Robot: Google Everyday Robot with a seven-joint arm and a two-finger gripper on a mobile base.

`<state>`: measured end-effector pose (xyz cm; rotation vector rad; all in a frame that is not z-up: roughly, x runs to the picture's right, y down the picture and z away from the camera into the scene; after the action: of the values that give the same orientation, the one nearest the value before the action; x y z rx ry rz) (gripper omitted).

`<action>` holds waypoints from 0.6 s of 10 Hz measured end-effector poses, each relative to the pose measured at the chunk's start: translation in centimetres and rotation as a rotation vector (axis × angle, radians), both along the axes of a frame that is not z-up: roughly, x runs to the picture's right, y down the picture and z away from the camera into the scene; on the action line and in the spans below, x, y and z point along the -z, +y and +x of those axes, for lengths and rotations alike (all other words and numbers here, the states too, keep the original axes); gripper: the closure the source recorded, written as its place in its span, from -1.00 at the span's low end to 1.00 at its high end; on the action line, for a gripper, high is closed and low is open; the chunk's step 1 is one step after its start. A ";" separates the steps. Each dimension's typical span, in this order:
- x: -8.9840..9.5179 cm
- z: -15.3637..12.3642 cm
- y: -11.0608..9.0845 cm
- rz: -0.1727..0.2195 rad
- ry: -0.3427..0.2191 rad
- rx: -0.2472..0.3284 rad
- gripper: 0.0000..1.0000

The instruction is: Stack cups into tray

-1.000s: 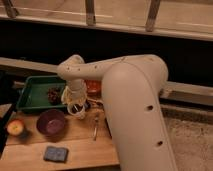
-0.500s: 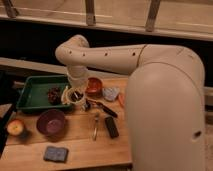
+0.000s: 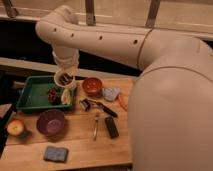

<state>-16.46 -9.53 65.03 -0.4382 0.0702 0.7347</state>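
A cream-white cup (image 3: 65, 79) hangs just above the right end of the green tray (image 3: 29, 95). My gripper (image 3: 64, 76) points down from the big white arm and is shut on the cup's rim, with dark finger parts showing inside the cup's mouth. The tray lies at the back left of the wooden table. It holds a dark red bunch of grapes (image 3: 52, 94) and a pale yellow item (image 3: 66, 98) near its right wall. The arm fills the top and right of the camera view and hides that side of the table.
An orange-brown bowl (image 3: 92, 86) stands right of the tray. A purple bowl (image 3: 51, 122) and an apple (image 3: 15, 127) sit at the front left, a blue sponge (image 3: 55, 153) near the front edge. A black-handled tool (image 3: 97, 106), a utensil (image 3: 96, 126) and a black block (image 3: 111, 127) lie mid-table.
The arm has risen. The cream-white cup has gone up and a little left with the gripper, from low over the table to above the tray's right end.
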 end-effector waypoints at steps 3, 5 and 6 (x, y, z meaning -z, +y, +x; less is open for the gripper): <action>-0.5 -6.1 -1.5 0.002 -0.067 0.072 0.95; -1.0 -8.9 -1.5 -0.010 -0.098 0.113 0.95; -1.0 -8.6 -1.5 -0.013 -0.091 0.116 0.95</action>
<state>-25.10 -11.02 66.06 -0.4755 0.0153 0.5997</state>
